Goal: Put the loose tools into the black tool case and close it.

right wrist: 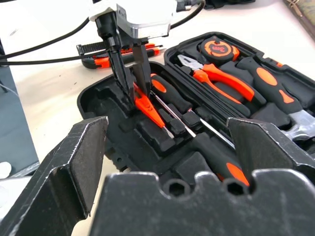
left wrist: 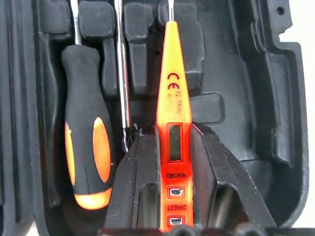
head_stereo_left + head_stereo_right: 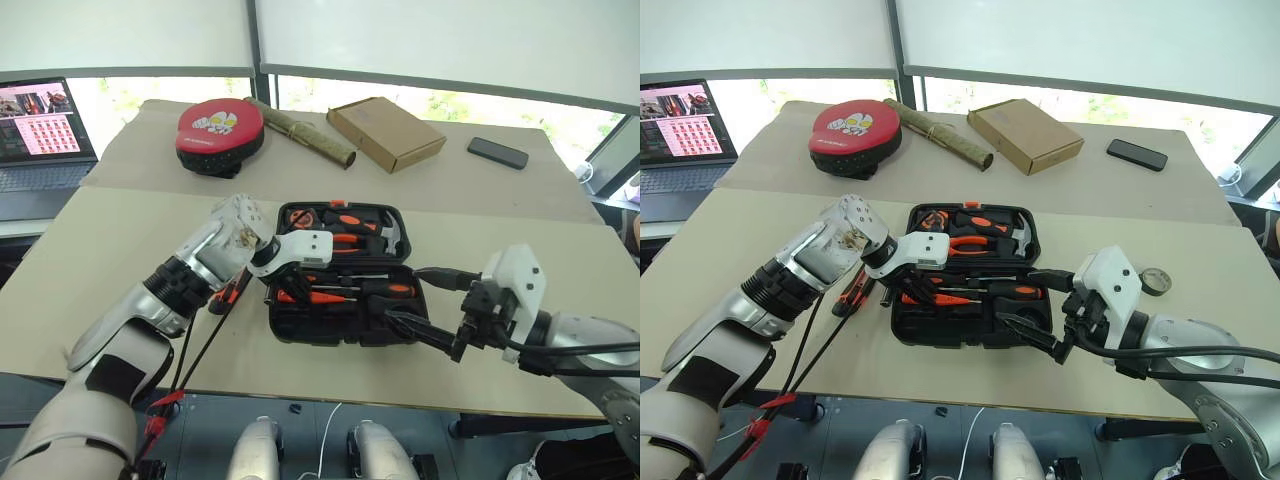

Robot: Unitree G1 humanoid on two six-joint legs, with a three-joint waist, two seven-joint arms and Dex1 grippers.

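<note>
Left gripper (image 1: 132, 73): pinching the tester screwdriver (image 2: 170, 132) by its butt end, black fingers (image 2: 129, 187) closing snugly on both sides.
Right gripper (image 3: 425, 305): hanging wide open with nothing in it, hovering by the near right corner of the tool case (image 3: 300, 330).
Tester's lie: its long axis is running out from the left gripper's fingers, tip pointing down into the moulded slots of the near tray, just beside a seated screwdriver (image 2: 86, 142).
Key relation: the slot is sitting directly under the tester, so I judge the left arm is the one placing.
Utility knife (image 3: 850, 290): lying on the table just left of the case, partly covered by the left arm.
Tape roll (image 3: 1155, 281): resting on the table to the right of the case, nearer the right gripper.
Hard to tell: whether the tester's tip is touching the tray yet.
</note>
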